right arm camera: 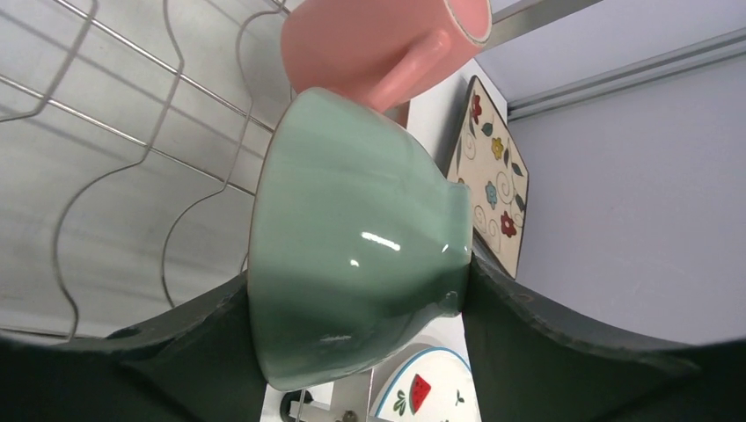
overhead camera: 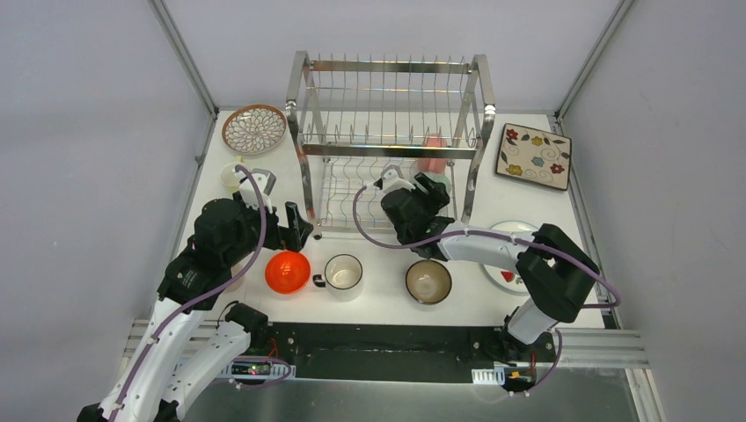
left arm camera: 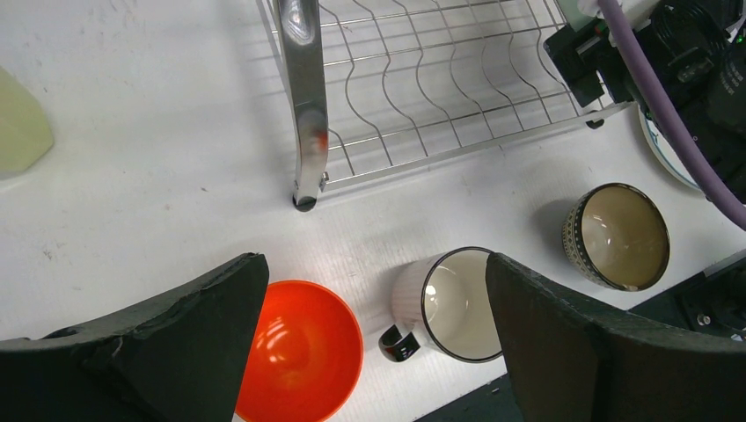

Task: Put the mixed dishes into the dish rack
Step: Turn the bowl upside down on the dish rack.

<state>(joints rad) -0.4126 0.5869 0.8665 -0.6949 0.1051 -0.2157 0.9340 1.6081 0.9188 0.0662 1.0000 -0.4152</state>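
The steel dish rack stands at the back middle. My right gripper reaches into the right side of its lower tier and is shut on the mint bowl, which is tipped on its side over the wire floor. A pink cup lies in the rack just beyond the bowl. My left gripper is open and empty, above the orange bowl and the white mug. A brown bowl sits right of the mug.
A petal-pattern plate lies left of the rack and a pale cup sits nearer. The square floral plate lies at the right. A white fruit-print plate is partly under my right arm. The rack's front left post is close ahead of my left gripper.
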